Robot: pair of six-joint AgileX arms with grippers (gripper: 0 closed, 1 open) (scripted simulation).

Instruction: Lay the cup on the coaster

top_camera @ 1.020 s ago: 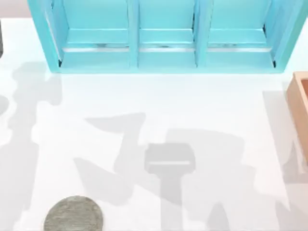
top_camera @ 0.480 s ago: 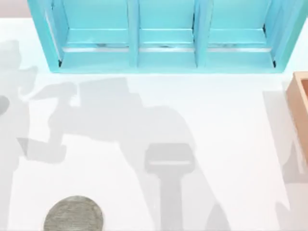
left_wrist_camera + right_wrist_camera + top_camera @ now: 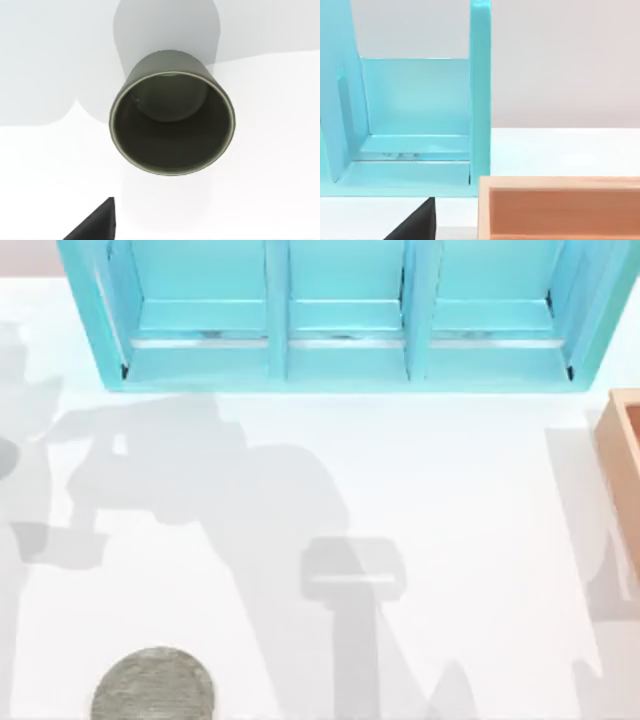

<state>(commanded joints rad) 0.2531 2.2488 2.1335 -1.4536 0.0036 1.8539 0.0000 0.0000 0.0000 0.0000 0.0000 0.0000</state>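
The cup (image 3: 172, 112) is a dull grey-olive cylinder standing upright on the white table, and the left wrist view looks down into its open mouth. My left gripper (image 3: 97, 225) hangs above and beside the cup, apart from it, with one dark fingertip (image 3: 102, 220) standing off to the side; it is open and holds nothing. The coaster (image 3: 152, 686), a speckled grey disc, lies flat at the table's front left edge with nothing on it. My right gripper (image 3: 417, 222) is parked near the right side, open and empty.
A light-blue shelf unit (image 3: 345, 315) with three bays spans the back of the table. An orange wooden box (image 3: 622, 460) sits at the right edge, close to my right gripper. Arm shadows fall across the white tabletop (image 3: 470, 500).
The left arm's shadow has swept across the table toward the left and back. The coaster, shelf and box have not moved.
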